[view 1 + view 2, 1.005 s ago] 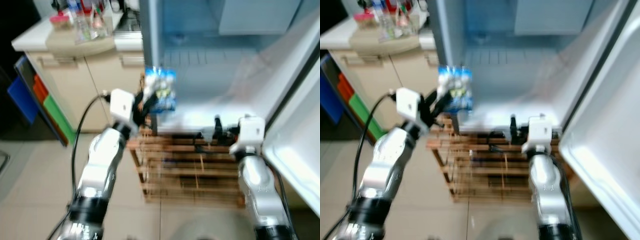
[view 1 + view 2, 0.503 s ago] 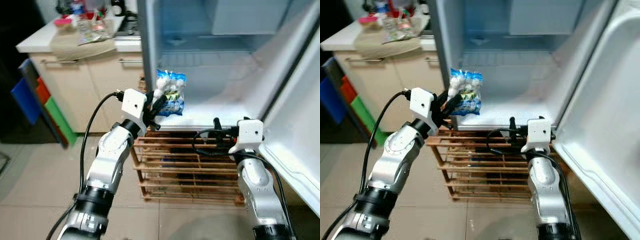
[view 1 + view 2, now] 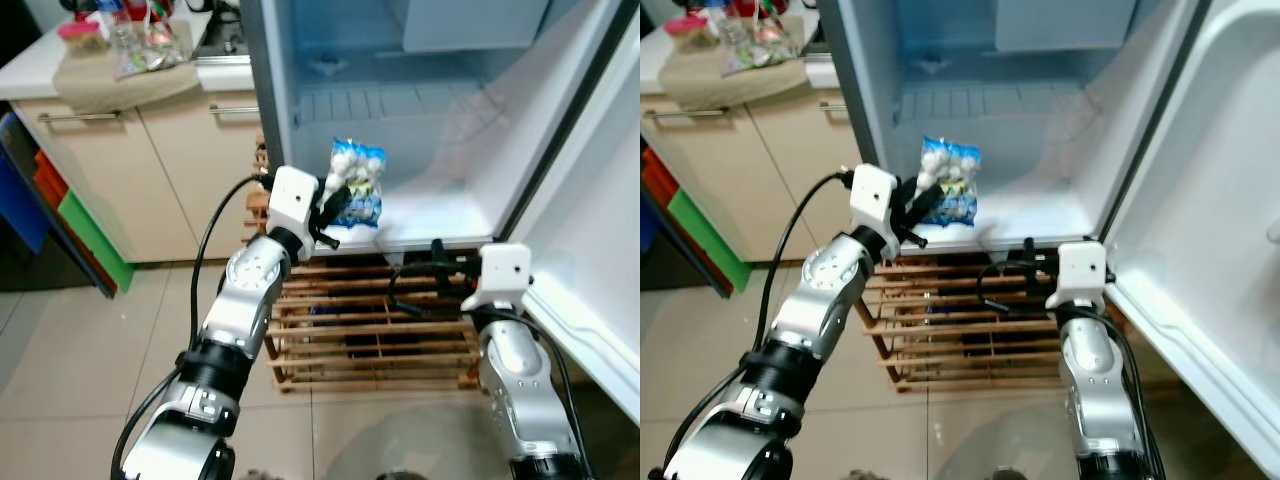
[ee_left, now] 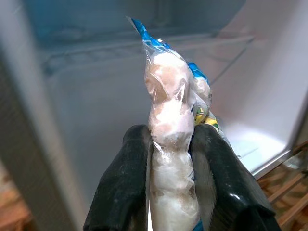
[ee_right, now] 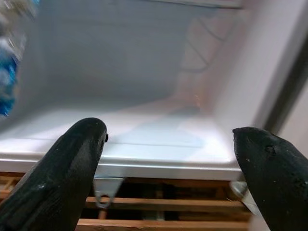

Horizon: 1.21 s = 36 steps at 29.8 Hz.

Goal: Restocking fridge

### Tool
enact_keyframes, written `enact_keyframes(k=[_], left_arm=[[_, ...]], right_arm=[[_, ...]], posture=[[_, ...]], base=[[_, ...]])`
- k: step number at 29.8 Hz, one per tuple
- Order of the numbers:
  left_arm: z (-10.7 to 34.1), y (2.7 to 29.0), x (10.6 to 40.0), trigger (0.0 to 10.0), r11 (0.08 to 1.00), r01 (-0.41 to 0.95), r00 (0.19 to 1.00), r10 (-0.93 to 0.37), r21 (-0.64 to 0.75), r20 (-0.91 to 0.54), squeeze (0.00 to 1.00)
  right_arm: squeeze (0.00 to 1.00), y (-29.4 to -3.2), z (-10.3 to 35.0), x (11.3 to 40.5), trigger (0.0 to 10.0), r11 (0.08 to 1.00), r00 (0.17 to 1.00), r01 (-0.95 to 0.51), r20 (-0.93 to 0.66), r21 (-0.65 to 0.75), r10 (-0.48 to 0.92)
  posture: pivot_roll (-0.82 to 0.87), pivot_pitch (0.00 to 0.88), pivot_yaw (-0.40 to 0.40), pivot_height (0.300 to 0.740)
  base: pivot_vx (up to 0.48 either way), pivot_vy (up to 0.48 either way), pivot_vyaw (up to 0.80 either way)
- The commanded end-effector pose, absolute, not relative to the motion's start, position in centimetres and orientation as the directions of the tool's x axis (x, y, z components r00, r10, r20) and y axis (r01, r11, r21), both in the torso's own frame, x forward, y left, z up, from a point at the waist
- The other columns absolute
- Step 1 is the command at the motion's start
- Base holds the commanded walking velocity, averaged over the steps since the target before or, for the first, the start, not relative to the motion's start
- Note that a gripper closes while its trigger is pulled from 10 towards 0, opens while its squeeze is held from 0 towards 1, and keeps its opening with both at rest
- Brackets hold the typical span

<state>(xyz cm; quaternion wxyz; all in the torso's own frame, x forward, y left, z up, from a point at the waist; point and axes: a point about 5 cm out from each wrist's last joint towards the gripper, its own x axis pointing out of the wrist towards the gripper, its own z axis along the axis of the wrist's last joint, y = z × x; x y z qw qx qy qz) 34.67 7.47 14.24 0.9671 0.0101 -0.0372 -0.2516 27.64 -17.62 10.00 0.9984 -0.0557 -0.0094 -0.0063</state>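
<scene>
My left gripper (image 3: 335,205) is shut on a clear bag of white balls with blue print (image 3: 356,192), held upright just over the front left of the open fridge's bottom shelf (image 3: 450,215). In the left wrist view both black fingers (image 4: 125,183) pinch the bag (image 4: 171,144) edge-on. My right gripper (image 3: 440,270) is open, low in front of the fridge's bottom lip, holding nothing; its fingertips (image 5: 72,159) point at the white shelf (image 5: 144,134).
The fridge door (image 3: 590,230) stands open at my right. A slatted wooden rack (image 3: 370,330) sits under the fridge. Beige cabinets (image 3: 150,170) with a cluttered counter (image 3: 120,50) stand at the left. The floor is tiled.
The camera has shifted. My left gripper has carried the bag to the right and forward, from beside the fridge's left wall to over the shelf's front. The right gripper has moved too, ending slightly lower.
</scene>
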Motion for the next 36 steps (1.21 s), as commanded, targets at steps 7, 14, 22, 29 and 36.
enact_keyframes(k=[7, 14, 22, 29, 36], left_arm=[[14.9, 7.1, 37.1, 10.0, 0.907, 0.419, 0.908, -0.417, -0.052, 0.044, 0.0], [14.9, 5.6, 38.3, 10.0, 0.908, 0.389, 0.917, -0.398, -0.157, -0.025, 0.0], [14.3, 5.2, 38.6, 10.0, 0.898, 0.319, 0.929, -0.36, -0.303, -0.089, 0.0], [16.1, 3.8, 39.1, 10.0, 0.881, 0.348, 0.923, -0.382, -0.322, -0.048, 0.0], [18.7, 5.3, 40.3, 10.0, 0.902, 0.305, 0.948, -0.317, -0.305, 0.013, 0.0]], right_arm=[[0.0, -16.7, 10.7, 27.5, 10.0, 0.992, 0.999, -0.03, 0.037, -0.121, 0.035], [0.0, -16.3, 12.2, 25.1, 10.0, 0.991, 0.996, -0.053, 0.069, -0.122, 0.062], [0.0, -15.8, 13.8, 21.0, 10.0, 0.989, 0.994, -0.076, 0.069, -0.129, 0.086], [0.0, -14.7, 15.2, 18.2, 10.0, 0.988, 0.993, -0.097, 0.057, -0.117, 0.104], [0.0, -14.4, 15.4, 16.6, 10.0, 0.991, 0.996, -0.08, 0.019, -0.103, 0.083]], posture=[[-0.19, 0.033, 0.06, 0.74], [-0.31, 0.144, 0.067, 0.74], [-0.42, 0.262, 0.055, 0.74], [-0.46, 0.326, 0.059, 0.74], [-0.48, 0.354, 0.079, 0.74]], base=[[0.0, 0.0, -0.22], [0.0, 0.0, 0.0], [0.0, 0.0, 0.0], [0.0, 0.0, 0.0], [0.0, 0.0, 0.0]])
